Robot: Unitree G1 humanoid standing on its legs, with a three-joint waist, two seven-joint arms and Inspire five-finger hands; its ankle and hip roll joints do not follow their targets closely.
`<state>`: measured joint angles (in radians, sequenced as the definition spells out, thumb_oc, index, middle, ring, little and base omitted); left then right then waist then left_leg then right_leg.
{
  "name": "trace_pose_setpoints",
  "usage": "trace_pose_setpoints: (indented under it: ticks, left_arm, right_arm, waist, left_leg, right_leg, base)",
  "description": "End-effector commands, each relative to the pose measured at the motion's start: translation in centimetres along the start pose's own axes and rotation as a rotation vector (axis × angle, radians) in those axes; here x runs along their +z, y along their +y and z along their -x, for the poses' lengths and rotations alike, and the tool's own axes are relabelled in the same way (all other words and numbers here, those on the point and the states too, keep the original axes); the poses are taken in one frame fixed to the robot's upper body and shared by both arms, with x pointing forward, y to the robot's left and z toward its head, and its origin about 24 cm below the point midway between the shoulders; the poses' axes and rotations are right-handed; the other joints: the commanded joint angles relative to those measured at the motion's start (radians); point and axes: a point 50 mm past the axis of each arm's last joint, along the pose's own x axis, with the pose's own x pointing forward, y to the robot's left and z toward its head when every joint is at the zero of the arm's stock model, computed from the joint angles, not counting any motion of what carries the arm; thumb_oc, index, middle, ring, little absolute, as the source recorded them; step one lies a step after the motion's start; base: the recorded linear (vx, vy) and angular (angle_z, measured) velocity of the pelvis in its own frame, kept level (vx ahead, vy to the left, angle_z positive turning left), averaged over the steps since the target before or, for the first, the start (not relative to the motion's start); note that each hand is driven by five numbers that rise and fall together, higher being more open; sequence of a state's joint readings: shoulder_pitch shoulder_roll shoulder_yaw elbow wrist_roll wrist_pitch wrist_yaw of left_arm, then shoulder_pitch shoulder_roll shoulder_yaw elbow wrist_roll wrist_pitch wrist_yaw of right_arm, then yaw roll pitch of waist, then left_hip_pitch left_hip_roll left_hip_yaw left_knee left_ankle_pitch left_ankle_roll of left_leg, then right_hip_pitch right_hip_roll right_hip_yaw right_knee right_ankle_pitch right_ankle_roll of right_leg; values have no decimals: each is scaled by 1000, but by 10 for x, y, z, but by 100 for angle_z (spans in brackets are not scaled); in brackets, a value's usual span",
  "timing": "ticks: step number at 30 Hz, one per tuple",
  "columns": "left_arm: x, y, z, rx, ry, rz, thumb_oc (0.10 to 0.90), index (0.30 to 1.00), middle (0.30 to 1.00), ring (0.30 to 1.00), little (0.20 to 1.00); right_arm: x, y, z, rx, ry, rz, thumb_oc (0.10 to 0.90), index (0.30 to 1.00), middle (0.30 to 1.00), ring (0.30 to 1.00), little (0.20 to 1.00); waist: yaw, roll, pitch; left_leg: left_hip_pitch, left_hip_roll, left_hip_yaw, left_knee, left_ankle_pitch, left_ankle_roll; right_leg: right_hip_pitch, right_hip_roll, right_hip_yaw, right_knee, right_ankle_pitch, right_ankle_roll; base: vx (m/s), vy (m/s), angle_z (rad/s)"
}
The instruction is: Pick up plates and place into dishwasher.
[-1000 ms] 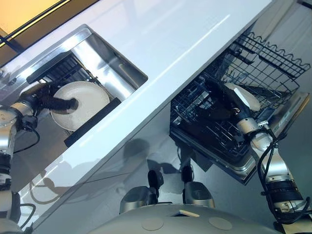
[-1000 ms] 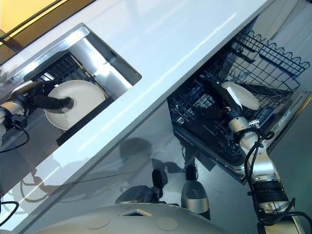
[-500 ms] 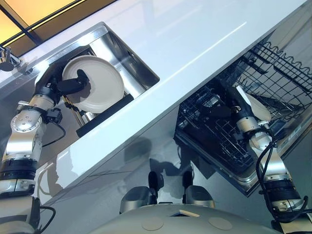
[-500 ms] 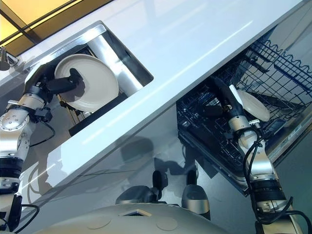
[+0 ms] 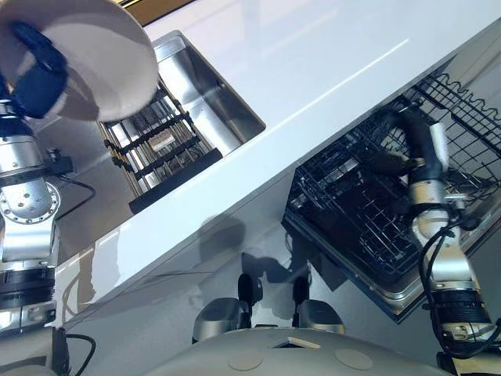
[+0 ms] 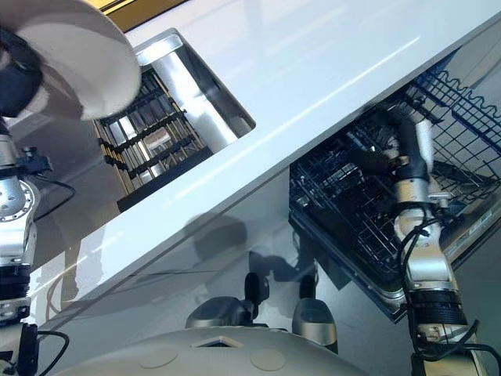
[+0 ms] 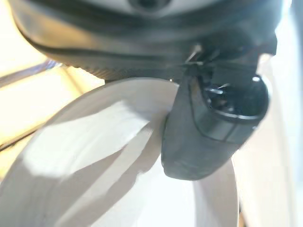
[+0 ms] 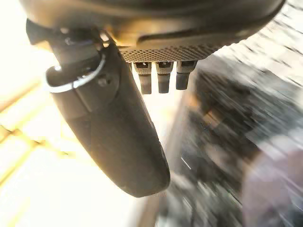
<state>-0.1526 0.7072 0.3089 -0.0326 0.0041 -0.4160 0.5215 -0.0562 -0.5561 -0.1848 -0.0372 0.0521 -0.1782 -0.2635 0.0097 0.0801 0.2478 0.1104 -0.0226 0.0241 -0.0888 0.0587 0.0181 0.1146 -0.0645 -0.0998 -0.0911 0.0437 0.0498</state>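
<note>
White glossy countertop [image 5: 313, 55] runs diagonally across the head views, nothing lying on its surface. A stainless sink [image 5: 227, 106] is recessed into it, with a black slatted rack [image 5: 160, 153] sitting in the basin and a small pale object [image 5: 162, 142], too small to identify, on the rack. Below the counter's front edge the dishwasher's dark wire rack [image 5: 352, 211] is pulled out, with another wire basket [image 5: 462, 110] just beyond it; rack contents can't be made out.
</note>
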Motion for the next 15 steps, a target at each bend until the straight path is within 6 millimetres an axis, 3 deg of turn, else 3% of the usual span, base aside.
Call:
trace_pose_setpoints:
  ticks: [1,7,11,15]
  left_arm:
    - [41,7,-21,121,-315,-34,100,300,300,300,200]
    - [63,-15,-30,123,-420,-25,100,300,300,300,200]
    - [71,-42,-32,40,-413,46,100,300,300,300,200]
    - [76,-72,-25,-47,-417,71,100,300,300,300,200]
  right_arm:
    - [84,-26,-22,-219,-487,-30,800,900,900,900,900]
    - [130,-25,-25,-211,-705,-67,800,900,900,900,900]
    - [152,-2,-23,47,-775,-291,800,900,900,900,900]
    - [160,26,-20,286,-752,-536,800,900,900,900,900]
  waist:
    - [-19,-22,-173]
    - [-33,-29,-187]
    - [-43,-30,-192]
    - [-44,-33,-193]
  left_leg:
    - [19,-42,-30,23,-122,16]
    - [29,-38,-24,20,-125,12]
    - [34,-36,-19,22,-128,10]
    - [35,-36,-19,25,-131,10]
  right_leg:
    - [-35,75,-10,153,-187,-15]
    - [-33,81,-3,161,-190,-16]
    - [-34,83,1,171,-194,-15]
    - [-34,82,0,174,-195,-14]
  base:
    - [0,0,0]
    - [0,0,0]
    - [0,0,0]
    - [0,0,0]
